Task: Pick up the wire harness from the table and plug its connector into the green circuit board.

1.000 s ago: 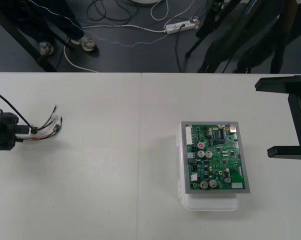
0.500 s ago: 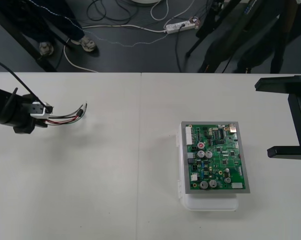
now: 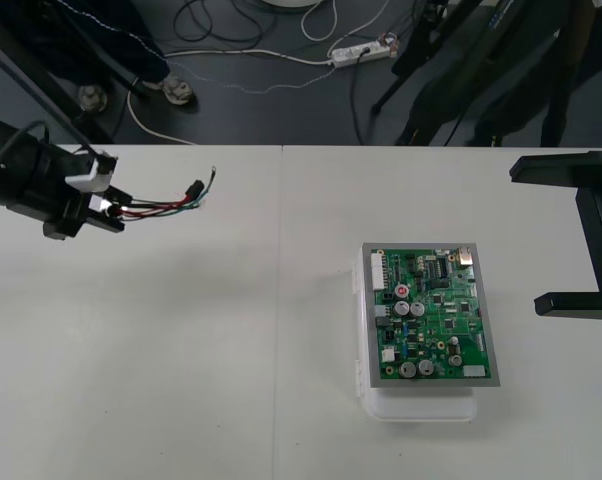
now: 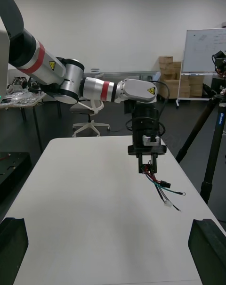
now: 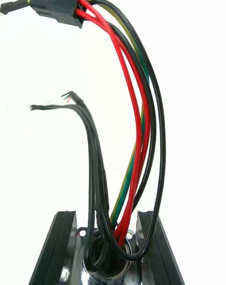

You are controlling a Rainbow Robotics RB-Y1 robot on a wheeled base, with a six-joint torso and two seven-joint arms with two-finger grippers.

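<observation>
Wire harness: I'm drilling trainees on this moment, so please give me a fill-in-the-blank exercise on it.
1. The ___ end effector is shut on the wire harness at its round metal socket.
2. The harness's black plug hangs free, not yet in the ___ circuit board.
3. The right end effector has its fingers ___.

Missing words: left; green; open.

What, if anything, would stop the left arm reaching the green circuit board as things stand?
Probably yes, it can reach: only table surface lies between the left gripper, shut on the harness, and the board.
</observation>
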